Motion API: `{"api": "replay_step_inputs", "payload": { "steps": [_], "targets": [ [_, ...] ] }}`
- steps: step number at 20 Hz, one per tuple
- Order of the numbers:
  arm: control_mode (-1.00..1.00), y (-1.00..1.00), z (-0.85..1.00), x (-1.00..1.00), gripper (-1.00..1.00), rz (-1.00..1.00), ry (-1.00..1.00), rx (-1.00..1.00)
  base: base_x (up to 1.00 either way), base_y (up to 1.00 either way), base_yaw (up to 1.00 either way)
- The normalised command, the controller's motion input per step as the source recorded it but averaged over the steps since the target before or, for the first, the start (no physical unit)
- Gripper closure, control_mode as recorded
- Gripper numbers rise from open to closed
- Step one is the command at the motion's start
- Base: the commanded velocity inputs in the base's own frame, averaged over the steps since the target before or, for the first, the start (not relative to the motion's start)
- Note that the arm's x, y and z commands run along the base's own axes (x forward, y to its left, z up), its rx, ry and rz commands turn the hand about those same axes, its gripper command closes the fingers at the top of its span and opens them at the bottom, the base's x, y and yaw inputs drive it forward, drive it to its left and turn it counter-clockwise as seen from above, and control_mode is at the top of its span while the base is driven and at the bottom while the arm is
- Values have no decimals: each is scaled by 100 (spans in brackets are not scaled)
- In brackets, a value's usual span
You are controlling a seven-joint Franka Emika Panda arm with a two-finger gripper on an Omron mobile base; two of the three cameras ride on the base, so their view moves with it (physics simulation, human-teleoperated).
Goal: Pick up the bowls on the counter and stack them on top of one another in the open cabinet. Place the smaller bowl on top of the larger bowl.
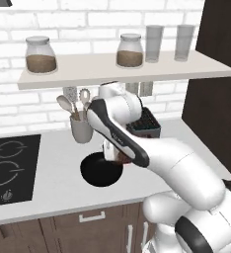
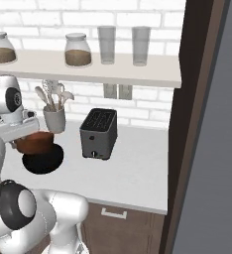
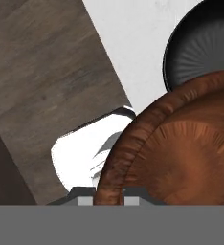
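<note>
On the counter [image 1: 58, 173], going left to right, sit the inset black cooktop [image 1: 11, 168], a grey utensil cup [image 1: 81, 128] holding spoons, and a dark toaster [image 2: 98, 133] nearer the tall dark cabinet side [image 2: 197, 99]. Above them a pale wall shelf [image 2: 113, 72] carries two jars and two glasses (it overhangs the space where the arm works). The larger bowl [image 1: 101, 169], wide and glossy black, rests on the counter in front of the cup. The gripper [image 3: 109, 195] is clamped on the rim of the smaller bowl [image 2: 34, 142], its fingertips on either side of the reddish-brown wall, and this bowl hangs lifted just above the black one, overlapping its near edge in the hand view.
</note>
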Motion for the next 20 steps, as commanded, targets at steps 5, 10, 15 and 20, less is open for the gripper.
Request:
{"api": "replay_step_inputs", "payload": {
  "steps": [5, 10, 15, 20],
  "targets": [
    [-100, 42, -100, 47, 100, 20, 2, 0, 0, 0, 0],
    [-100, -1, -70, 20, 100, 7, -13, 0, 0, 0, 0],
    [-100, 0, -50, 24, 100, 3, -14, 4, 0, 0, 0],
    [-100, 0, -29, 19, 100, 2, -18, 9, 0, 0, 0]
  ]
}}
